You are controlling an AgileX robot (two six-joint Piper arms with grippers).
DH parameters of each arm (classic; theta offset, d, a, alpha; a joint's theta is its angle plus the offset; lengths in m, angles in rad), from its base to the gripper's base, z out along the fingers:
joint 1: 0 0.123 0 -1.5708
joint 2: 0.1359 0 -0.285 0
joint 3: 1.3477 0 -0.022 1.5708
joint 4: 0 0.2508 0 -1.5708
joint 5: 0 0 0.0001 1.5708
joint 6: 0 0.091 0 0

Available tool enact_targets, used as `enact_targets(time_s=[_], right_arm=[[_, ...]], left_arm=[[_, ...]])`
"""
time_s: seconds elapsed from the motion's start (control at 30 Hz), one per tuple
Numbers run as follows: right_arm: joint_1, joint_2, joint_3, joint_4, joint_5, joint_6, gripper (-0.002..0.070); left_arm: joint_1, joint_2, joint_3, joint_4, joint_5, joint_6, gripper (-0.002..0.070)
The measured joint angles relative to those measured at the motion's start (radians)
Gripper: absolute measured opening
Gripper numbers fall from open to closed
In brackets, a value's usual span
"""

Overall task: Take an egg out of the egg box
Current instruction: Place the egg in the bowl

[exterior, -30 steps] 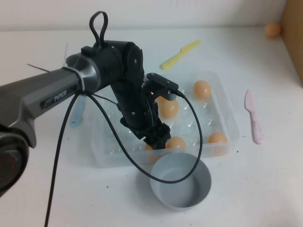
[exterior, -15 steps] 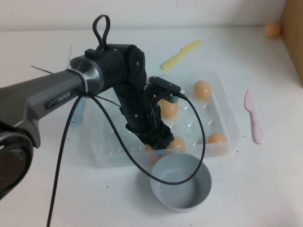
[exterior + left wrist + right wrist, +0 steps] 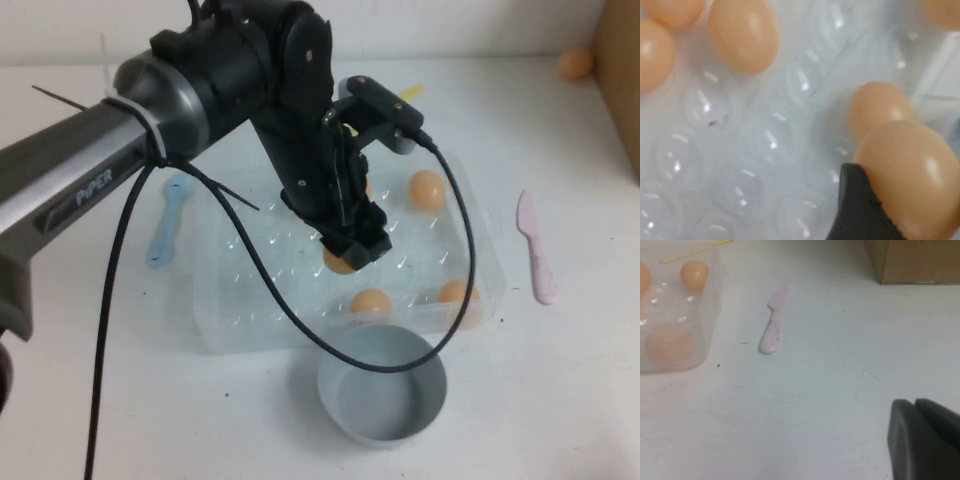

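Your left gripper (image 3: 348,252) hangs over the middle of the egg box (image 3: 480,235), jaws clamped on the egg (image 3: 907,172) — the wrist view shows one dark finger (image 3: 857,210) pressed against its shell, with the dimpled tray floor well below, so I judge it clear of its cup. The grey-blue bowl (image 3: 381,380) sits just beside the tray's near edge, likely placed there as the drop spot — other eggs rest in their dimples. Your right gripper (image 3: 925,440) is parked over bare table near the pink knife (image 3: 774,327), jaws together, out of the way.
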Motion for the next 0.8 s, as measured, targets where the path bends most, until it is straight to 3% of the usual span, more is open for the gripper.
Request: enact_targets(time_s=[0.3, 0.6, 0.8], right_arm=[[0.000, 0.000, 0.000, 0.000, 0.000, 0.000, -0.0017], [0.000, 0.000, 0.000, 0.000, 0.000, 0.000, -0.0017], [0.000, 0.000, 0.000, 0.000, 0.000, 0.000, -0.0017]], left_arm=[[-0.188, -0.108, 0.136, -0.011, 0.006, -0.001, 0.0344], [-0.192, -0.106, 0.341, 0.006, -0.203, -0.001, 0.0344], [-0.191, -0.101, 0.353, 0.006, -0.219, 0.003, 0.0344]])
